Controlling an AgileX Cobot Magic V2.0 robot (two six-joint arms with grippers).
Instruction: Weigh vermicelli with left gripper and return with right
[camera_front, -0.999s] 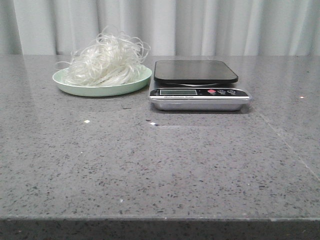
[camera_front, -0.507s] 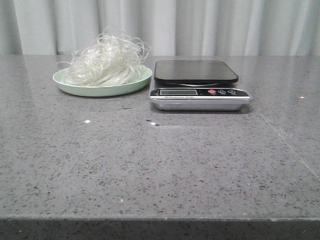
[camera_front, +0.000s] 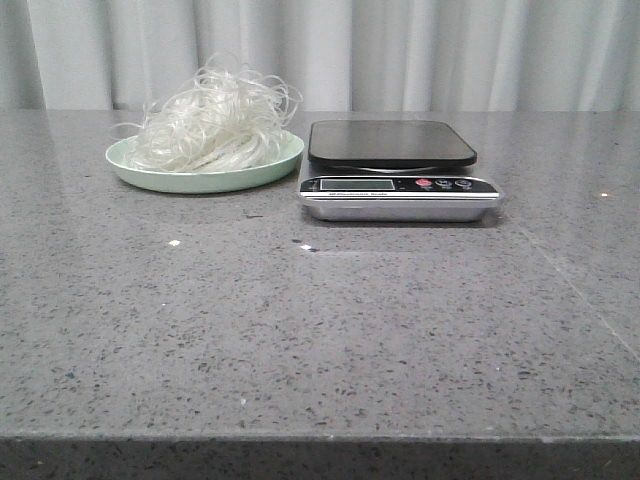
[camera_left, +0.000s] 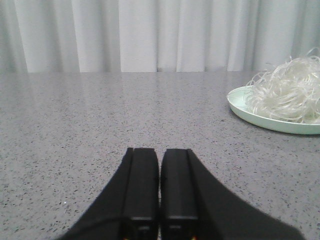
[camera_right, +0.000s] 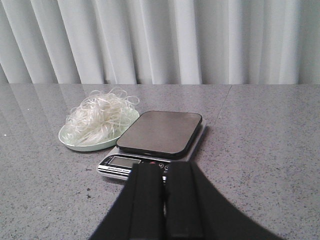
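Note:
The vermicelli (camera_front: 212, 125) is a fluffy whitish tangle heaped on a pale green plate (camera_front: 130, 172) at the back left of the table; it also shows in the left wrist view (camera_left: 287, 95) and the right wrist view (camera_right: 97, 117). Right of the plate stands a kitchen scale (camera_front: 392, 145) with a bare black platform. Neither arm appears in the front view. My left gripper (camera_left: 159, 152) is shut with nothing in it, low over the bare table, well short of the plate (camera_left: 240, 102). My right gripper (camera_right: 163, 167) is shut and holds nothing, just in front of the scale (camera_right: 160, 131).
The grey speckled stone table (camera_front: 320, 330) stretches from its front edge back to white curtains (camera_front: 400, 50). The scale's silver front panel (camera_front: 398, 185) carries a display and small buttons.

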